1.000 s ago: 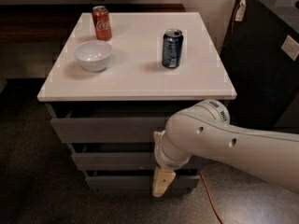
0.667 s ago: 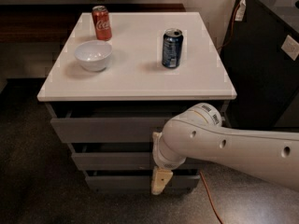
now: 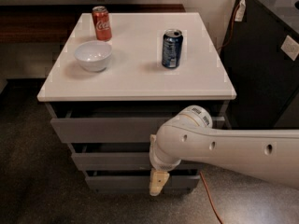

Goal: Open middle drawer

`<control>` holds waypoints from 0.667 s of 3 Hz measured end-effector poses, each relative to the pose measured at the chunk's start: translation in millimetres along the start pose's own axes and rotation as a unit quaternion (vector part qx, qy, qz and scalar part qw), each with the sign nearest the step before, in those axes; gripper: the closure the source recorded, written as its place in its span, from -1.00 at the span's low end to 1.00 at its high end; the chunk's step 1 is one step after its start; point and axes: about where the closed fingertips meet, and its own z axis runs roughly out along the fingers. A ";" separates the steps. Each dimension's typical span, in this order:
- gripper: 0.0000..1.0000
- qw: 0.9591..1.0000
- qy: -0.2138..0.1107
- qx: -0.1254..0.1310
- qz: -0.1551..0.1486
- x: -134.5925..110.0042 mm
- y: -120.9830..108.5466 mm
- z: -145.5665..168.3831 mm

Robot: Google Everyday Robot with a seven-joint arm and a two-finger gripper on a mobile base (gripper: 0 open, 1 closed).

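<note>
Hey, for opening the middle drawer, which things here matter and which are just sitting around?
For the job: middle drawer; gripper, low in front of the bottom drawer.
Just lying about: red can, white bowl, blue can, all on the white top.

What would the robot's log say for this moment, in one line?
task: open middle drawer | gripper: low, before bottom drawer front | middle drawer: right end behind arm | on top: bowl, red can, blue can
</note>
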 end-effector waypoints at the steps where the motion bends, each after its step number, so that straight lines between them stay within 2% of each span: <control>1: -1.00 1.000 0.002 0.008 -0.001 1.1 -5.1 22.6; 2: -1.00 1.000 0.000 0.014 -0.010 2.5 -5.8 52.7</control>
